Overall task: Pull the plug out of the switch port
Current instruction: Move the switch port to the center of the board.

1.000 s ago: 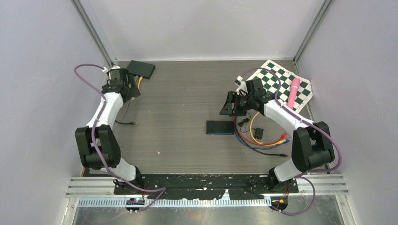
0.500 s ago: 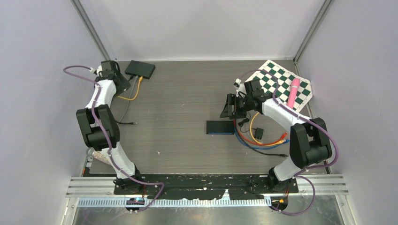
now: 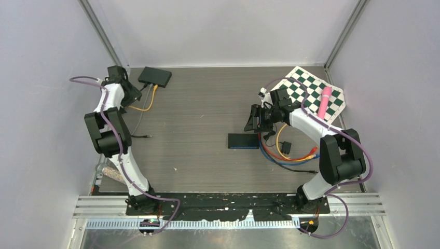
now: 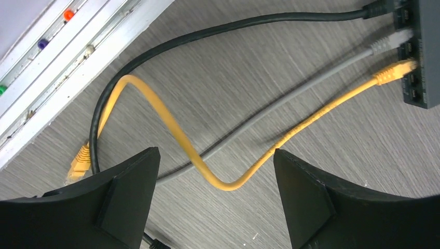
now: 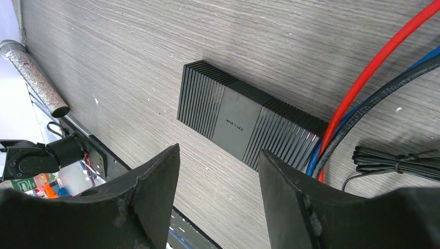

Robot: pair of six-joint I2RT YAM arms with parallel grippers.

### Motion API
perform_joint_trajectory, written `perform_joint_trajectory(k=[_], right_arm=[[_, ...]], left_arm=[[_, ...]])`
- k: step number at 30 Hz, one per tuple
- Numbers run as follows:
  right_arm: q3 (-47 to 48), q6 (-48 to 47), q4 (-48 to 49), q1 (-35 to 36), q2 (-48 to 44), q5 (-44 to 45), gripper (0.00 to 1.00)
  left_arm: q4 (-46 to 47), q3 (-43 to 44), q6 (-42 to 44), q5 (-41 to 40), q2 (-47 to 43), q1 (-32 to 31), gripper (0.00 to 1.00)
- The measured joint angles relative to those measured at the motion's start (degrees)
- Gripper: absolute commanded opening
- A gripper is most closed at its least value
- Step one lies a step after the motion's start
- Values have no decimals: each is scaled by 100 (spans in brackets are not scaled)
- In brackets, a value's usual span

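Yellow plug (image 4: 397,68) seated in a port of the black switch (image 4: 423,52) at the desk's (image 3: 197,104) far-left corner. Left hand (image 4: 214,166) open, gripping nothing, poised above the yellow cable (image 4: 311,119). Right hand (image 5: 218,155) likewise open over a second black switch (image 5: 244,122).

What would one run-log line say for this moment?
left gripper open over yellow cable | yellow plug in switch | right gripper open, empty

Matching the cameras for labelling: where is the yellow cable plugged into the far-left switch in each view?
Top external: far left, the yellow cable curves down from the switch.
Left wrist: across the middle, plugged into the switch at the right edge.
Right wrist: not in it.
Shared landmark: the switch.
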Motion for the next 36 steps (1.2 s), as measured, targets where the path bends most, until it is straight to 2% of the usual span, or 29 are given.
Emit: perform_joint_trajectory(k=[2,14,18,25,30,36], right_arm=[[2,0,0,0,11,-20,64],[20,4,-7,0,96,-144,63],[20,7,-4,0,122,-153,63],[20,15,-4,0,160,-181,63],[20,39,0,0,203,-201,63],[20,57,0,0,264,-219,63]], left_arm=[[-24,-44,-55,46,11,42,76],[210,-909,101,721,-50,74,21],[470,-1399,146,1084,-273,74,8],[833,-2079,177,1725,-813,17,6],[1014,-2426,90,2002,-1016,-260,7],[1215,-2562,-13,2234,-1021,-739,16]])
